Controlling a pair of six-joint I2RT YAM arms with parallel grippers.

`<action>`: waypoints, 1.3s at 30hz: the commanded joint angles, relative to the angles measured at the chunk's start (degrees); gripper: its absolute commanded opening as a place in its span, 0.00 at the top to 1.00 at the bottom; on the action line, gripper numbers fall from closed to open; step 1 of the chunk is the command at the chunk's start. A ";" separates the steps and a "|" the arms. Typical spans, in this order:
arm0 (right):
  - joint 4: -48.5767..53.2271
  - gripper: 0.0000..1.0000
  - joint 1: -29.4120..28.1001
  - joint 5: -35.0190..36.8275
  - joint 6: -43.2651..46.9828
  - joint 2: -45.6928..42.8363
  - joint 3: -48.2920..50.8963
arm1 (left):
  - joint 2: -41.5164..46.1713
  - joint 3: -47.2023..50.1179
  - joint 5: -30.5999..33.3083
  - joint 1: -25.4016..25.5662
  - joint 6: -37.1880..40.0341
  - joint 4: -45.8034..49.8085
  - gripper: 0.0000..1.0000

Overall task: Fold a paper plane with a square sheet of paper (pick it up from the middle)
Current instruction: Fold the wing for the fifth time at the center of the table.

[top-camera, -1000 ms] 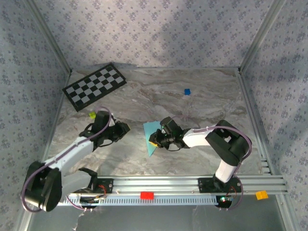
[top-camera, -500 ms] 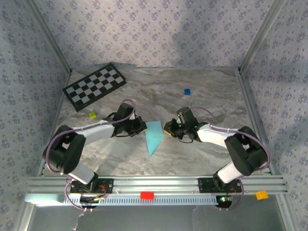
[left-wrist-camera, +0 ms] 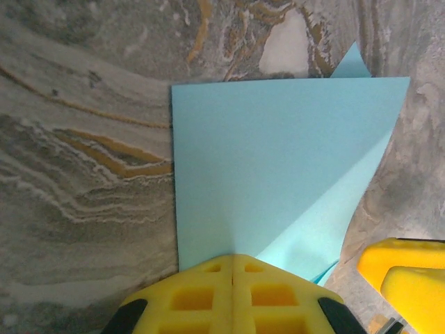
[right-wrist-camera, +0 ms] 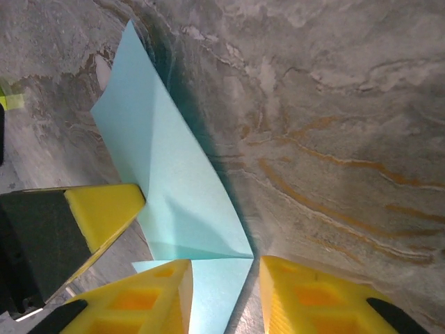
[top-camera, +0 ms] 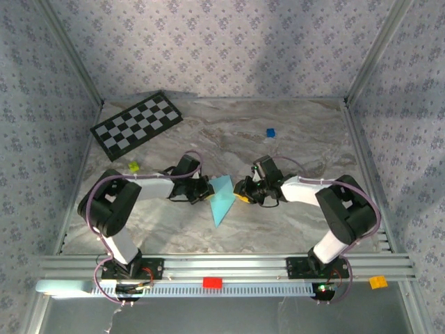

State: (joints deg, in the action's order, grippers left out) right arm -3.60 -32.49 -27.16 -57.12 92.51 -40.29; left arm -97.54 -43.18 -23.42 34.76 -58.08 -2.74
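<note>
both grippers meet at the folded blue sheet

the folded sky-blue paper sheet (top-camera: 222, 200) lies mid-table on the marbled tabletop (top-camera: 299, 139). it is a tapering shape with its point toward the arm bases, and it sits between the two grippers. the left gripper (top-camera: 206, 190) reaches in from the left. in its wrist view the yellow fingers (left-wrist-camera: 195, 299) are pressed together with no gap, pinching the near edge of the sheet where a diagonal fold line runs in. the right gripper (top-camera: 240, 188) comes in from the right, at the sheet's other edge. in its wrist view its two fingers stand apart, and a corner of the paper lies between them, unpinched. in that view one flap rises off the table and casts a shadow. the checkerboard (top-camera: 137, 124) sits at the far left corner. a small dark-blue cube (top-camera: 270, 132) lies farther back, and a small yellow-green block (top-camera: 133, 166) lies near the left arm. all three are well apart from the paper.
</note>
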 commanded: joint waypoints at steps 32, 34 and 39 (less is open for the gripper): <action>-6.59 0.60 0.68 -10.41 -0.71 7.98 -5.83 | -0.90 5.39 -1.55 -2.74 2.36 -2.44 1.00; -7.00 0.60 0.85 -12.30 -0.15 9.09 -6.79 | -0.84 5.28 -1.39 -2.77 2.30 -2.54 1.00; -4.95 0.61 1.68 -13.67 2.43 10.82 -8.58 | -0.81 4.61 -1.37 -2.77 2.43 -2.18 1.00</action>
State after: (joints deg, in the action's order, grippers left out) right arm -8.99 -31.46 -38.09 -56.88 102.32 -47.18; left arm -97.38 -39.18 -27.49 32.58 -56.84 -10.11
